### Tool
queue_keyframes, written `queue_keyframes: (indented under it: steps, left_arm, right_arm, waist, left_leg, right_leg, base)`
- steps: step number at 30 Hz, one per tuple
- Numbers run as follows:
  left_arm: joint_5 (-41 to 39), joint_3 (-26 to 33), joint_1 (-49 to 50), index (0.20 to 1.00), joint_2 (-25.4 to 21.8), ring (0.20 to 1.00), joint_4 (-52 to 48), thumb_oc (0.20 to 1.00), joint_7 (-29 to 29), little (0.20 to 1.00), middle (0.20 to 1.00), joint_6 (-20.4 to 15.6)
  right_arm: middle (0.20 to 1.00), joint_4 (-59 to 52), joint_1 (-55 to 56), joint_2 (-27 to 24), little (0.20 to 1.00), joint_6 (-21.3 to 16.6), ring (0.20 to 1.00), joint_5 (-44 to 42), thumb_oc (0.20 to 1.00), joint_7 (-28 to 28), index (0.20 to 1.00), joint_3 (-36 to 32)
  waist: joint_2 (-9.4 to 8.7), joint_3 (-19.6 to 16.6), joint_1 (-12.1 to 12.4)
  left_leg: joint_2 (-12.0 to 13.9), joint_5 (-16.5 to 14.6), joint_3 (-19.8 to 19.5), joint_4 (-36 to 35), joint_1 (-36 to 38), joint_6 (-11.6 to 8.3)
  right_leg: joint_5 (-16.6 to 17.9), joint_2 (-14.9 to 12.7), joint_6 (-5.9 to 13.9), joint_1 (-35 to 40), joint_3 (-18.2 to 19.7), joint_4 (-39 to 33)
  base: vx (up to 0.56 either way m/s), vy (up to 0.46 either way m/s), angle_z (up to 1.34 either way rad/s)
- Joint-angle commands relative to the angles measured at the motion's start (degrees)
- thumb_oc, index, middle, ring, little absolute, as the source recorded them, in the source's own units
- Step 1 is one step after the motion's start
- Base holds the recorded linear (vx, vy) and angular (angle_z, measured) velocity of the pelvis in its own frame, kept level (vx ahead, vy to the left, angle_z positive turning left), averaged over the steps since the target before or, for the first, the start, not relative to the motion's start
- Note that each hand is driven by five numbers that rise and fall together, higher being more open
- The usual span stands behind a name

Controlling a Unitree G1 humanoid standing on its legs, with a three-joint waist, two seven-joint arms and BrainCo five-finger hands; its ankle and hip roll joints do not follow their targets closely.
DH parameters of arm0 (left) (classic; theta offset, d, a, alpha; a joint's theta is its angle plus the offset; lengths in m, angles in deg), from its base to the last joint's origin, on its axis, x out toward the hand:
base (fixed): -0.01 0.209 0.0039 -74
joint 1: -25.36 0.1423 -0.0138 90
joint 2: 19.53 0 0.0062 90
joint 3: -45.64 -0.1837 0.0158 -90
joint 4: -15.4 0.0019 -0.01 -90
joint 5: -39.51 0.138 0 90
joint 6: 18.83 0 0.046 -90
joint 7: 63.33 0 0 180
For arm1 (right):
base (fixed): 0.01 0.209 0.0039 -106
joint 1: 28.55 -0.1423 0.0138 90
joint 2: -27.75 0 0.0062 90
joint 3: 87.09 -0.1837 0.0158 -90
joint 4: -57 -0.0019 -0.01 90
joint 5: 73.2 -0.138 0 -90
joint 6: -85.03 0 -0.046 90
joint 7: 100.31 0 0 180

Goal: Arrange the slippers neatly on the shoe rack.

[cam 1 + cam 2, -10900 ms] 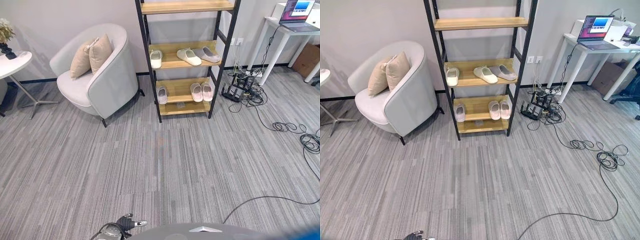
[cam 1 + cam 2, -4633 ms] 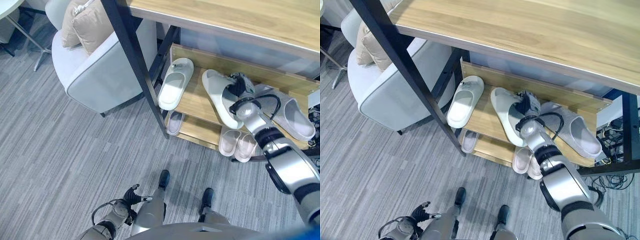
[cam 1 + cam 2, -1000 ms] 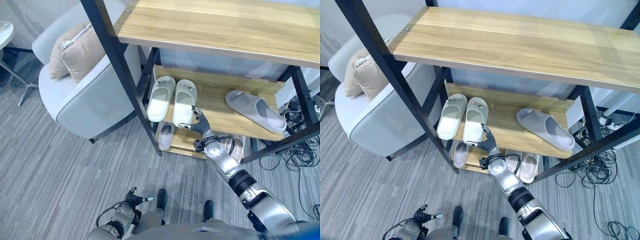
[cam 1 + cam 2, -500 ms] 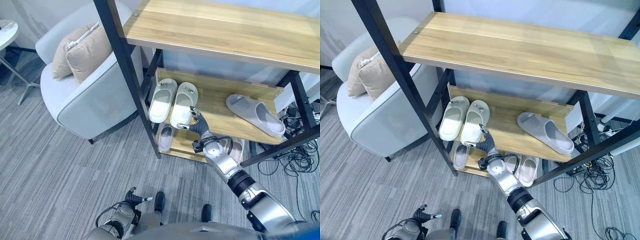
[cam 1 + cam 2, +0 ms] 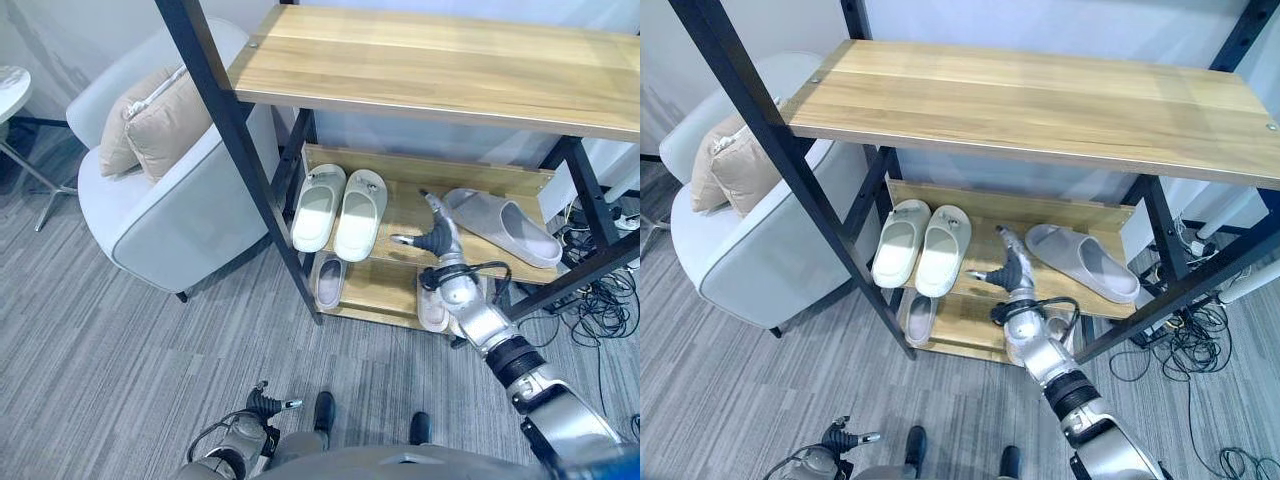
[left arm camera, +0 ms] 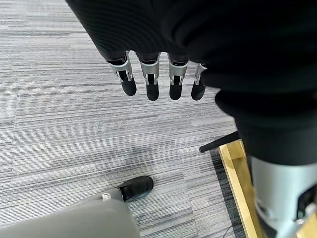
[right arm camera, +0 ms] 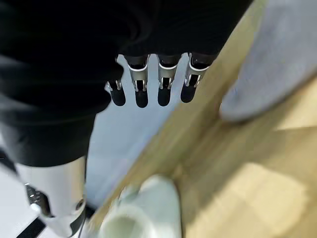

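On the rack's middle shelf two pale slippers lie side by side at the left: one and its mate. A single grey slipper lies at an angle on the right. My right hand hovers open between the pale pair and the grey slipper, close to the grey one's near end, holding nothing. In the right wrist view its straight fingers point past the grey slipper and a pale one. My left hand hangs low, open, over the carpet.
The lower shelf holds a small grey slipper and a pink pair, partly hidden by my arm. The wide top shelf overhangs the work. A light armchair with cushions stands left of the rack; cables lie on the floor at the right.
My right hand has left the heel of the right pale slipper and swung right, towards the grey slipper. The pale pair stays together. The left hand has not moved.
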Motion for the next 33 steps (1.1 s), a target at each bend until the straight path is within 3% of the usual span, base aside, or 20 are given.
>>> queue_keyframes:
  steps: [1,7,13,15,25,33]
  left_arm:
    - [2.3,-0.18,-2.86,1.0,0.24,1.0,5.43,1.0,-0.69,1.0,1.0,-1.19]
    - [3.37,0.44,-2.39,1.0,-0.08,1.0,5.78,1.0,-0.26,1.0,1.0,-1.41]
    - [3.42,0.57,-2.27,1.0,-0.06,1.0,5.95,1.0,-0.28,1.0,1.0,-1.34]
    - [2.48,1.13,-2.34,1.0,0.02,1.0,6.0,1.0,-0.85,1.0,1.0,-1.16]
    - [0.93,1.43,-2.33,1.0,0.32,1.0,6.77,1.0,-1.89,1.0,1.0,0.05]
    - [1.29,1.05,-2.92,1.0,-0.22,1.0,7.12,1.0,-1.63,1.0,1.0,0.12]
  right_arm:
    - [1.0,0.71,-3.69,-0.49,1.0,-0.66,1.0,4.32,1.0,4.57,1.0,-2.64]
    - [1.0,4.67,-0.53,-3.42,1.0,1.28,1.0,5.92,1.0,7.62,1.0,-7.79]
    - [1.0,6.4,0.55,-3.3,1.0,1.91,1.0,5.07,1.0,7.84,1.0,-8.67]
    - [1.0,8.43,2.84,-2.1,1.0,1.97,1.0,3.1,1.0,10.75,1.0,-10.45]
    - [1.0,15.25,3.29,-0.83,1.0,3.2,1.0,-2.97,1.0,10.75,1.0,-10.82]
    - [1.0,17.38,-1.5,-3.49,1.0,3.81,1.0,-2.98,1.0,9.11,1.0,-9.82]
  waist:
    - [-1.88,1.51,0.92]
    - [-1.62,1.07,0.53]
    - [-1.49,0.87,0.34]
    - [-1.2,0.47,-0.08]
    - [-1.3,-0.12,-0.32]
    - [-1.46,-0.2,0.02]
  left_leg:
    - [1.19,-7.92,3.3,0.67,2.51,-1.48]
    - [1.33,-8.16,3.24,0.67,2.86,-1.53]
    - [1.33,-8.2,3.3,0.67,2.95,-1.49]
    - [1.41,-8.39,3.48,0.67,3.32,-1.58]
    - [1.75,-8.81,3.97,0.67,4.05,-1.85]
    - [1.94,-8.5,3.75,0.67,3.1,-2.03]
  right_leg:
    - [1.26,-5.22,4.37,2.61,-0.27,0.36]
    - [0.94,-5.05,4.41,2.82,-0.27,0.36]
    - [0.92,-5.02,4.42,2.76,-0.15,0.36]
    - [0.57,-4.9,4.37,2.98,0.01,0.36]
    - [-0.11,-4.31,4.1,3.34,0.35,0.36]
    - [0.1,-4.1,4.12,2.36,0.32,0.36]
  base:
    - [0.0,0.0,0.0]
    - [0.02,-0.023,0.0]
    - [0.0,0.0,-0.01]
    - [0.05,-0.036,0.01]
    - [0.05,-0.029,-0.04]
    - [0.05,-0.026,0.0]
